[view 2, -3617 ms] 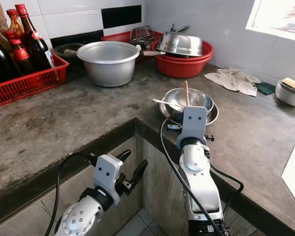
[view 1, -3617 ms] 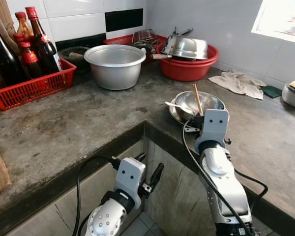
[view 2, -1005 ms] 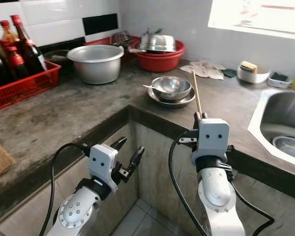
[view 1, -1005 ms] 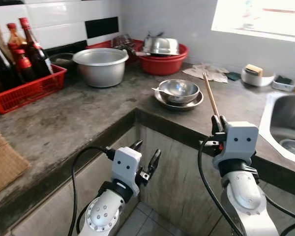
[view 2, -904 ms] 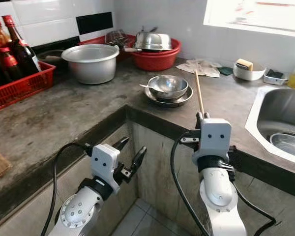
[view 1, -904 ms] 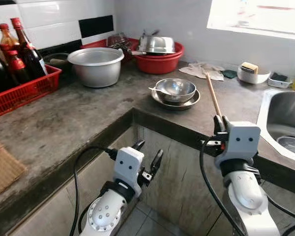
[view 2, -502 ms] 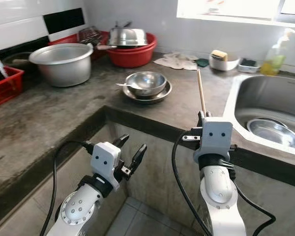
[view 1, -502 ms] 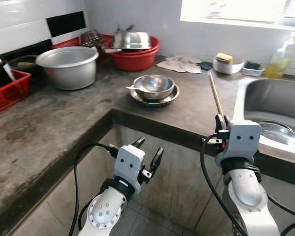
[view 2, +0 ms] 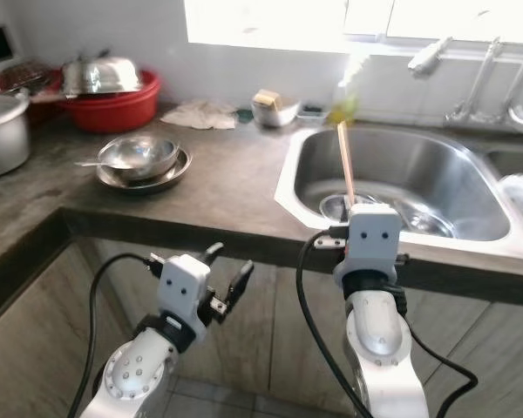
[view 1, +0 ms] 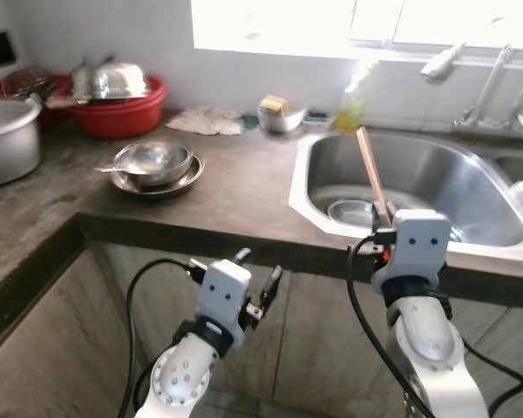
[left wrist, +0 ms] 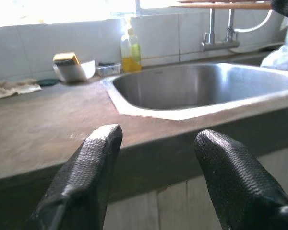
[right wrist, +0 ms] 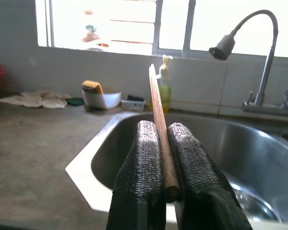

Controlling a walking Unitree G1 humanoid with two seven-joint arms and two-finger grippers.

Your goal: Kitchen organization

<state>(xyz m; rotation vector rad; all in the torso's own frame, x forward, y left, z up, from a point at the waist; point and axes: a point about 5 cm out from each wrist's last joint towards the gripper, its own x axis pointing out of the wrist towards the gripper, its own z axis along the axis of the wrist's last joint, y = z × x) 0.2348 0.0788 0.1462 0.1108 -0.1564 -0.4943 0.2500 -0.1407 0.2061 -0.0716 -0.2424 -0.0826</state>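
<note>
Chopsticks in R gripper, sink edge ahead

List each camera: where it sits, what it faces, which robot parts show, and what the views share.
Left and right eye views: head, looking down at counter and sink; both arms show.
Left wrist view: low, facing the counter edge; open left gripper.
Right wrist view: along the right gripper, shut on the chopsticks.
Shared: sink, soap bottle, sponge bowl.

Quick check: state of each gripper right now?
Left gripper: open, holding nothing, low in front of the counter.
Right gripper: shut on two wooden chopsticks, held near the sink.
</note>
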